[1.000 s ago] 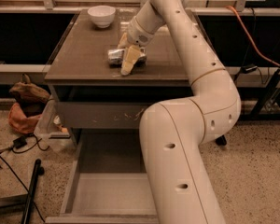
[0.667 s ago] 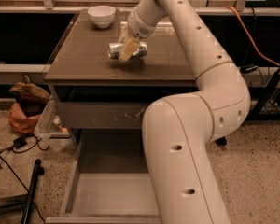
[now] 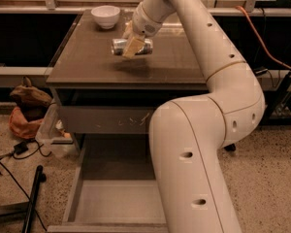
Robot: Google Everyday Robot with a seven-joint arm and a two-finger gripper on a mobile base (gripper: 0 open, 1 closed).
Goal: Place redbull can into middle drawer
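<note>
Camera view. The gripper (image 3: 132, 47) is hanging over the cabinet top (image 3: 87, 64), its tan fingers (image 3: 130, 48) clamping the redbull can (image 3: 117, 46) across its middle. The can is lying horizontal in the grasp, and the shadow spreading on the wood beneath suggests it is riding clear of the surface, apart from the white bowl (image 3: 105, 15) at the rear. A mid-length hold is likely keeping the slim can balanced for carrying. Below, the middle drawer (image 3: 116, 200) is standing pulled out, its bare floor awaiting the can; the scratched drawer front (image 3: 106, 121) above it is sitting closed, so the arm must come forward and down.
</note>
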